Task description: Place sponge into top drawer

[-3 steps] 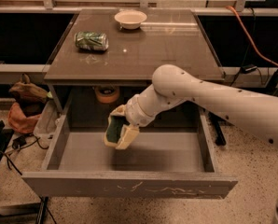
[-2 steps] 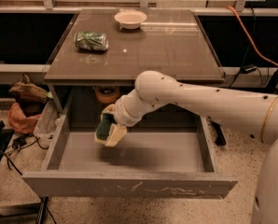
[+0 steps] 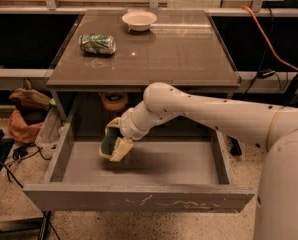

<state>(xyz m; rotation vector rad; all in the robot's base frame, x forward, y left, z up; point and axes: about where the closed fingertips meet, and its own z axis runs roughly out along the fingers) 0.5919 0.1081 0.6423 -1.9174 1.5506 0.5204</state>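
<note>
The top drawer (image 3: 139,198) is pulled open below the table, its grey front panel marked with white scratches. My gripper (image 3: 113,143) reaches down into the left half of the drawer, a little above its floor. It is shut on the sponge (image 3: 109,141), whose dark green layer and yellow foam show between the fingers. The white arm comes in from the right, over the drawer's right side.
On the table top (image 3: 184,59) lie a crushed green can (image 3: 97,43) at the left and a white bowl (image 3: 139,19) at the back. A roll of tape (image 3: 114,101) sits behind the drawer. Bags (image 3: 25,114) and cables lie on the floor at left.
My gripper has carried the sponge leftward inside the drawer and slightly lower. The arm has swung left with it.
</note>
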